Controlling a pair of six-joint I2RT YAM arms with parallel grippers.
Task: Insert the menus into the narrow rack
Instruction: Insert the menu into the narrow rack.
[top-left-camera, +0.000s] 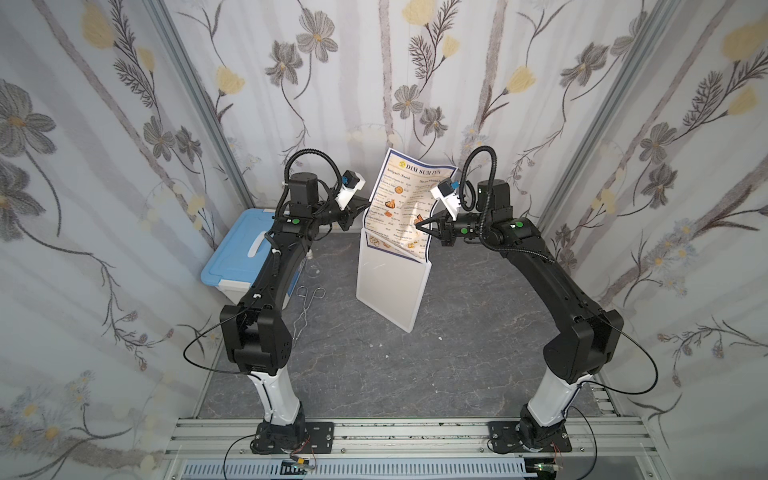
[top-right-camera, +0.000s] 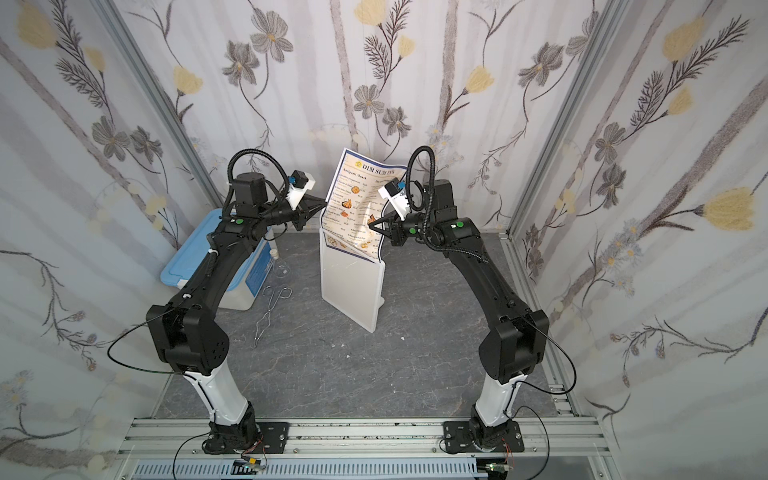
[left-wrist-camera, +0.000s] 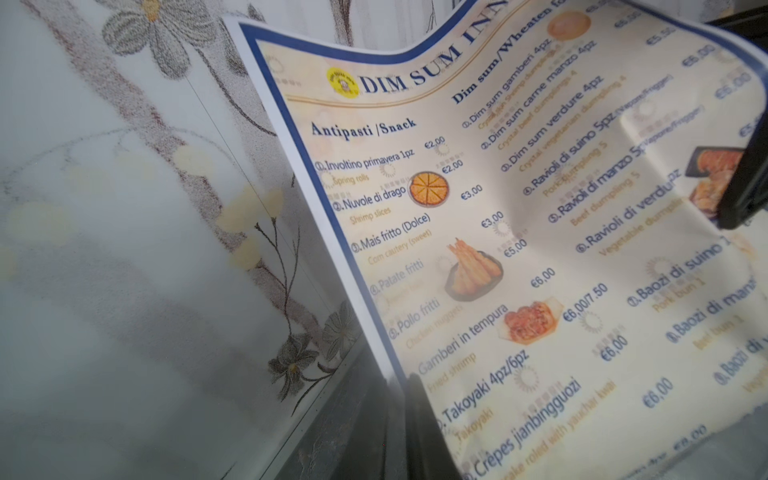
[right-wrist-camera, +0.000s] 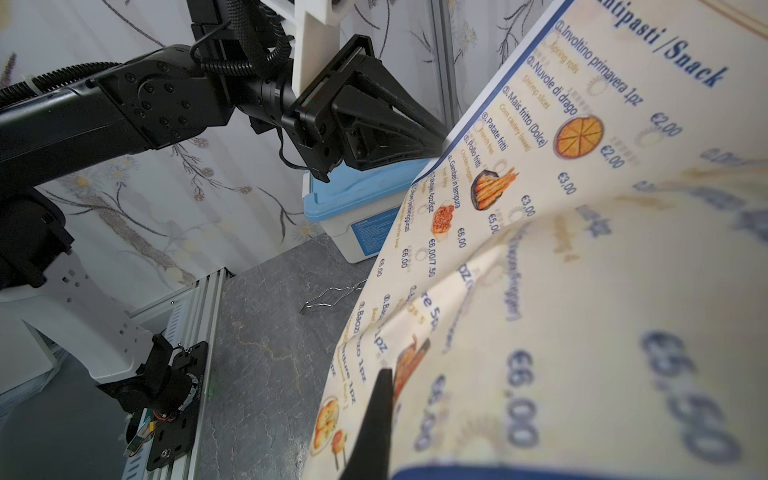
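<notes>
The laminated menu (top-left-camera: 397, 195), white with a blue border and small food photos, stands buckled with its lower end inside the white translucent narrow rack (top-left-camera: 390, 291). The rack stands upright mid-worktop (top-left-camera: 478, 332), and most of the sheet rises above its rim. The left end effector (top-left-camera: 367, 203) meets the sheet's left edge with jaws almost together, though whether it grips cannot be told, while the right end effector (top-left-camera: 417, 226) is clamped on its right edge; the heading reads "DIM SUM INN", above "Antipasti /Snack" and "Nuvole di drago".
</notes>
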